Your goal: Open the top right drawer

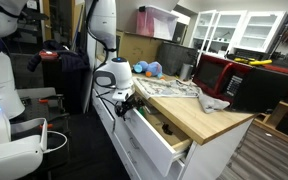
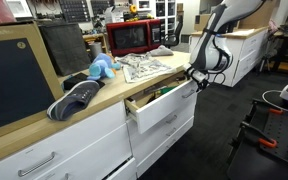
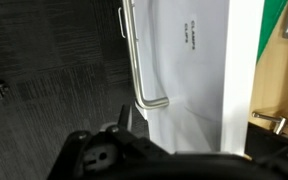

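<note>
The top right drawer (image 1: 156,133) (image 2: 165,100) stands pulled out from under the wooden countertop (image 1: 199,115), and things lie in its pale box. In the wrist view its flat white front (image 3: 189,80) fills the middle of the frame, with the slim metal handle (image 3: 135,60) running down its left side. My gripper (image 1: 128,103) (image 2: 196,77) hovers at the outer end of the drawer front in both exterior views. Only its dark body (image 3: 134,160) shows in the wrist view, just below the handle's end. The fingers are not clear, but they are open.
On the countertop are a red microwave (image 1: 219,72) (image 2: 134,37), a blue plush toy (image 1: 149,69) (image 2: 102,68), newspapers (image 1: 170,88) (image 2: 144,67), a grey cloth (image 1: 212,101) and a dark slipper (image 2: 74,98). Deeper white drawer fronts (image 2: 174,130) sit below. A black stand (image 2: 259,140) is on the floor.
</note>
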You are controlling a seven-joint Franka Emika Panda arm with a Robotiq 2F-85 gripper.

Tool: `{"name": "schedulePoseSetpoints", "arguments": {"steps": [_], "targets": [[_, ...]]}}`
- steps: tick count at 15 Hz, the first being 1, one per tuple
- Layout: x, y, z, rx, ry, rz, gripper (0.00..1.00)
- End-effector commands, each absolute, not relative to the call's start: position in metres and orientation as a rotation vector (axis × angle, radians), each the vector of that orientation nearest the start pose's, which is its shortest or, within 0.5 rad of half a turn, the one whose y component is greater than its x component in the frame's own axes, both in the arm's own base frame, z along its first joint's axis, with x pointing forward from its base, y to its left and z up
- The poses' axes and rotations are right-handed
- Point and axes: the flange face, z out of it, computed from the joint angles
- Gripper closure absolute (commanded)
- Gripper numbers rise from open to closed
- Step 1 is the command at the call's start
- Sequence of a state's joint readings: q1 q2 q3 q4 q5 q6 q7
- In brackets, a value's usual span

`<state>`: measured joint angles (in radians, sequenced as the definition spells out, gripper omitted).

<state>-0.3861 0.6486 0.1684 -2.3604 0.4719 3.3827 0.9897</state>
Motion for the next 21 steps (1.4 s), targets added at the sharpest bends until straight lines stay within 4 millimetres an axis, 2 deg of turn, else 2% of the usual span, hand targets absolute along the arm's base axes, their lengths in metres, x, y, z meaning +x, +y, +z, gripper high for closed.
{"name": "schedulePoseSetpoints", "arguments": {"steps": [1,6,11,13,17,21], "targets": [[0.461,-0.150,0.123,-1.859,2.215,-0.376,0.00],[0.445,-0.167,0.155,-1.864,2.203,-0.312,0.00],[0.421,-0.185,0.164,-1.940,2.193,-0.197,0.00],[0.424,-0.189,0.166,-1.902,2.192,-0.244,0.00],[0.442,-0.191,0.192,-1.805,2.159,-0.272,0.00],[0.452,-0.177,0.191,-1.808,2.160,-0.273,0.00]]}}
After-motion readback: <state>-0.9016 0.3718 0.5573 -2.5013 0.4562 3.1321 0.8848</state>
